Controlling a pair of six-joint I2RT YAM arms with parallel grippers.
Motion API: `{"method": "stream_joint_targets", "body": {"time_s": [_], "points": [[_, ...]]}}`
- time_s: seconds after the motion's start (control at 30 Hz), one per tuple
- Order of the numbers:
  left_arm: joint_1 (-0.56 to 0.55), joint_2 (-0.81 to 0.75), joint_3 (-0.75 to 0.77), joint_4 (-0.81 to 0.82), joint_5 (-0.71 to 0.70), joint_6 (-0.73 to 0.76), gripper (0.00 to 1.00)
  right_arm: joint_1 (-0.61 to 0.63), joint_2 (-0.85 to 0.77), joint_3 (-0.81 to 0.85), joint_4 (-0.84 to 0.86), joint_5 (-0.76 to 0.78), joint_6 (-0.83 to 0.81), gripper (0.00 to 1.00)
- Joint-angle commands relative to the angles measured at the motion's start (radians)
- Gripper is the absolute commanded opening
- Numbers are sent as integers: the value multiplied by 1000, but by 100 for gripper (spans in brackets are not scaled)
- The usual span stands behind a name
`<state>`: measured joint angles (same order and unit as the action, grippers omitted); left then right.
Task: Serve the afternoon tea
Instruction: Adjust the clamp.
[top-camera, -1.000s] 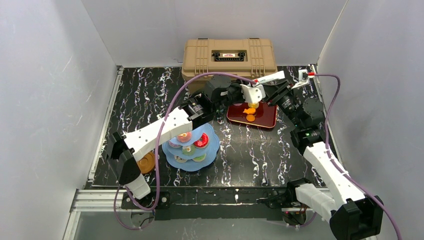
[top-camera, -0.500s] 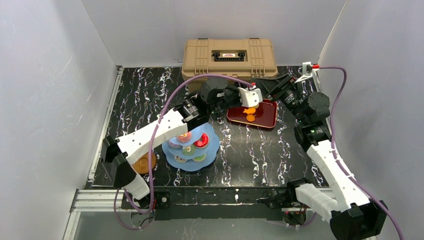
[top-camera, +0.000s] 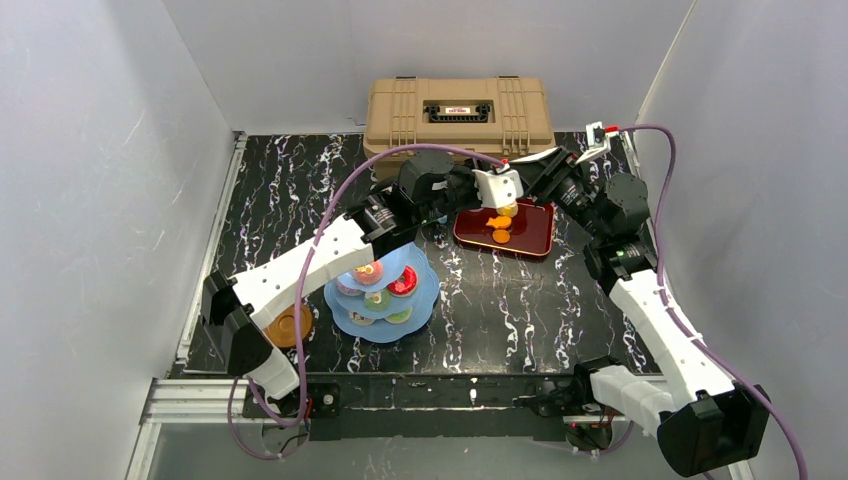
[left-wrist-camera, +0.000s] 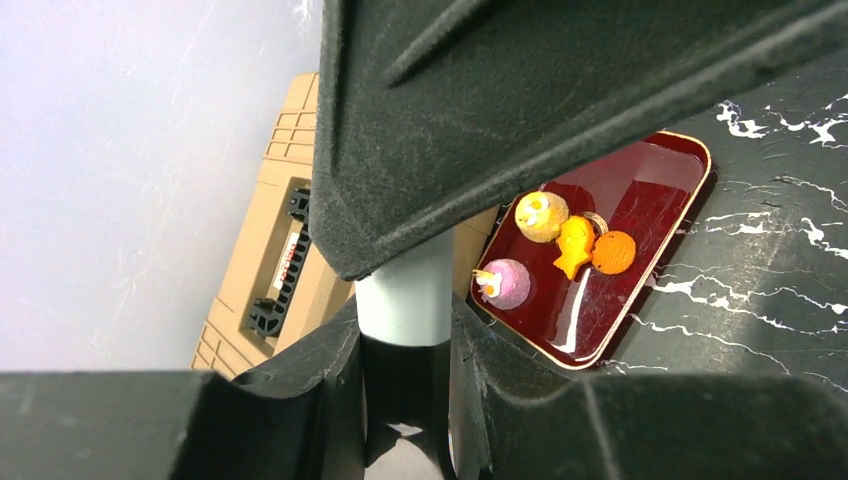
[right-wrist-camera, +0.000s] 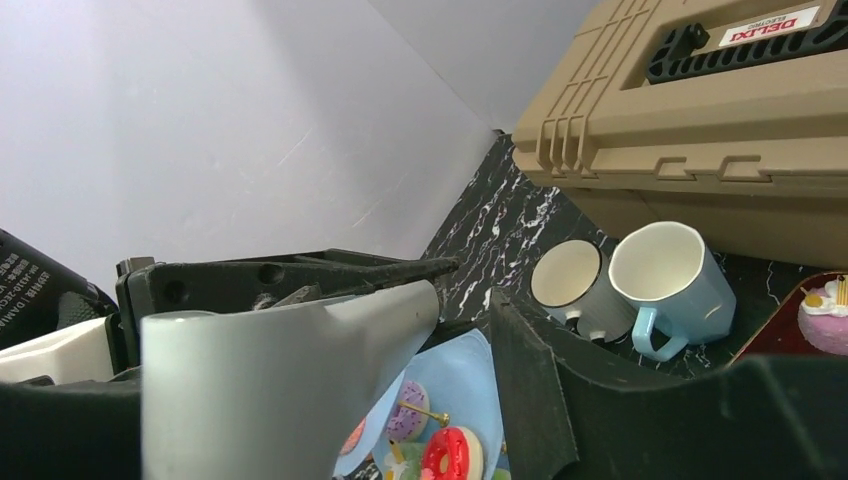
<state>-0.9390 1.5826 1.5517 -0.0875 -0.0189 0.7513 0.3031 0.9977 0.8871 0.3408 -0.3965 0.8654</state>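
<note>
My left gripper (top-camera: 478, 190) is shut on pale metal tongs (top-camera: 497, 186), held over the dark-red tray's (top-camera: 530, 238) back edge. In the left wrist view the tongs (left-wrist-camera: 405, 300) sit clamped between my fingers (left-wrist-camera: 330, 380). Beyond them the tray (left-wrist-camera: 645, 180) carries a yellow cake (left-wrist-camera: 541, 216), two orange toys (left-wrist-camera: 590, 250) and a pink cake (left-wrist-camera: 505, 283). My right gripper (top-camera: 538, 172) stands open just right of the tongs (right-wrist-camera: 290, 390), one finger (right-wrist-camera: 540, 390) apart from them. The blue cake stand (top-camera: 422, 292) holds several donuts (right-wrist-camera: 450, 455). A white mug (right-wrist-camera: 575, 280) and a light-blue mug (right-wrist-camera: 670, 275) stand by the toolbox.
The tan toolbox (top-camera: 458, 115) sits against the back wall, right behind the tray and mugs. A brown saucer (top-camera: 290, 325) lies at the front left under my left arm. White walls close in on three sides.
My right gripper has opened and let go of the tongs' far end, drawn back, then come in again. The left gripper keeps hold of the tongs over the tray.
</note>
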Motion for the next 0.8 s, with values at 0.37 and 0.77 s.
{"method": "stream_joint_targets", "body": {"time_s": [0.37,0.77], "points": [[-11,-45,-5,-10,90,70,8,4,-10,46,90,11,7,56],[-11,-47,-8,-2,75,77,9,4,-2,54,92,-13,9,40]]}}
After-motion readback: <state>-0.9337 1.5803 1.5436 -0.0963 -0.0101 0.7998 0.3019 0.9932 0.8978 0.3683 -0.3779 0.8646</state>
